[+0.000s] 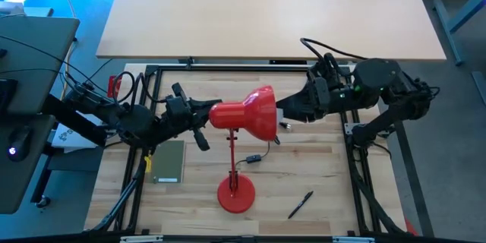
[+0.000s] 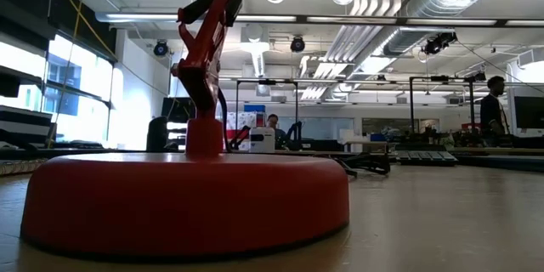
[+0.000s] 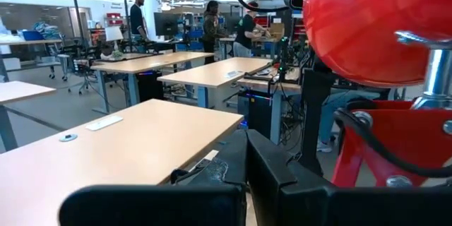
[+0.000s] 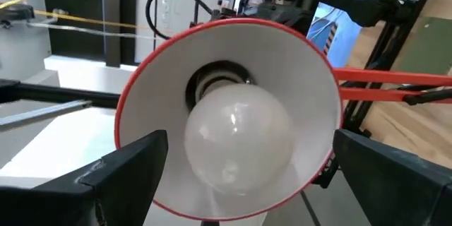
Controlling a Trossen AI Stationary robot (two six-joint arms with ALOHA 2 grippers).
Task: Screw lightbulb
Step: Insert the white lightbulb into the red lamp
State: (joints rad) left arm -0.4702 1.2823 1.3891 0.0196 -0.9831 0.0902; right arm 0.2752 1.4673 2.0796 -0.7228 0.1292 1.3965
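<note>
The red desk lamp stands by its round base (image 1: pixel 235 194) on the wooden table, and its shade (image 1: pixel 257 112) lies level with the open mouth toward the table's right. The base is large at the lower left of the low view (image 2: pixel 187 204). The white lightbulb (image 4: pixel 237 138) sits in the socket inside the shade. My right gripper (image 1: pixel 287 112) is level at the shade's mouth. It is open, with one finger (image 4: pixel 131 173) on either side of the bulb and shade rim, touching neither. My left gripper (image 1: pixel 199 114) is at the shade's narrow back end; the shade shows close by in the left wrist view (image 3: pixel 374 21).
A black pen (image 1: pixel 300 204) lies near the front right. A grey-green flat block (image 1: pixel 168 161) lies left of the lamp base. The lamp's cord and switch (image 1: pixel 254 157) lie beside the stem. A second light tabletop (image 1: pixel 266 11) lies beyond the far edge.
</note>
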